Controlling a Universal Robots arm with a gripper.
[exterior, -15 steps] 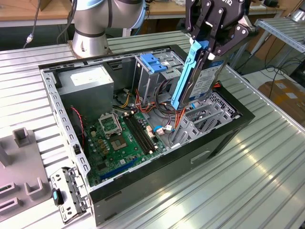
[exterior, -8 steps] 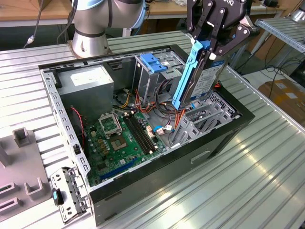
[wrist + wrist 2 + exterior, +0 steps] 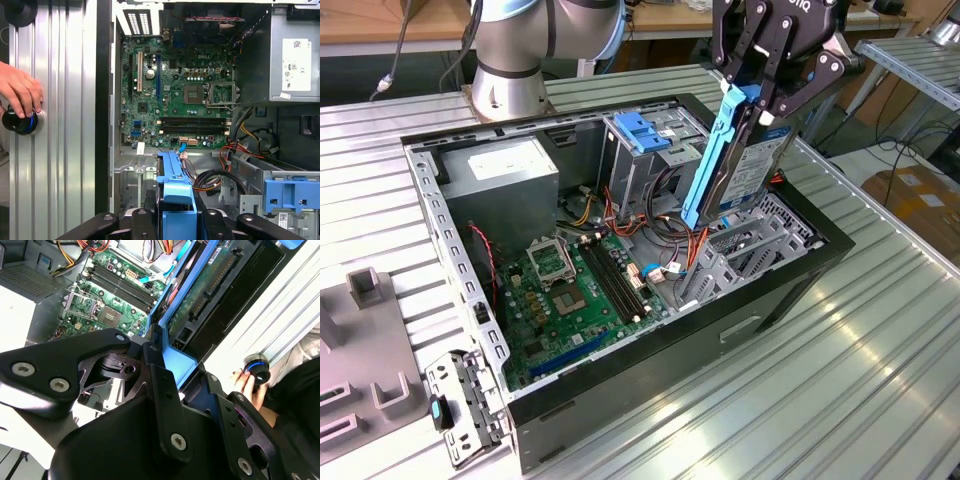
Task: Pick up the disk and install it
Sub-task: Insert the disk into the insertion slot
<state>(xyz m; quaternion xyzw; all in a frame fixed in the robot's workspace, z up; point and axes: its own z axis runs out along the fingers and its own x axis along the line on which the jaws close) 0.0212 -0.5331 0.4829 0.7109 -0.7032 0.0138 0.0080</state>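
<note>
Exterior view: your black linkage gripper (image 3: 765,100) is pinching the flat silver-metal disk (image 3: 752,172), its fingers clamped on the upper end with the blue plastic side rails. The disk hangs below the gripper, stood on end and tilted. Its lower end is over the grey metal drive bay (image 3: 740,255) on the exterior view's right side of the open black computer case (image 3: 620,400); it may be touching the bay, but you cannot be sure. Further out lie the green motherboard (image 3: 570,290) and the grey power-supply box (image 3: 505,172). In the first wrist view a hand (image 3: 20,92) rests on a round black knob (image 3: 19,122).
</note>
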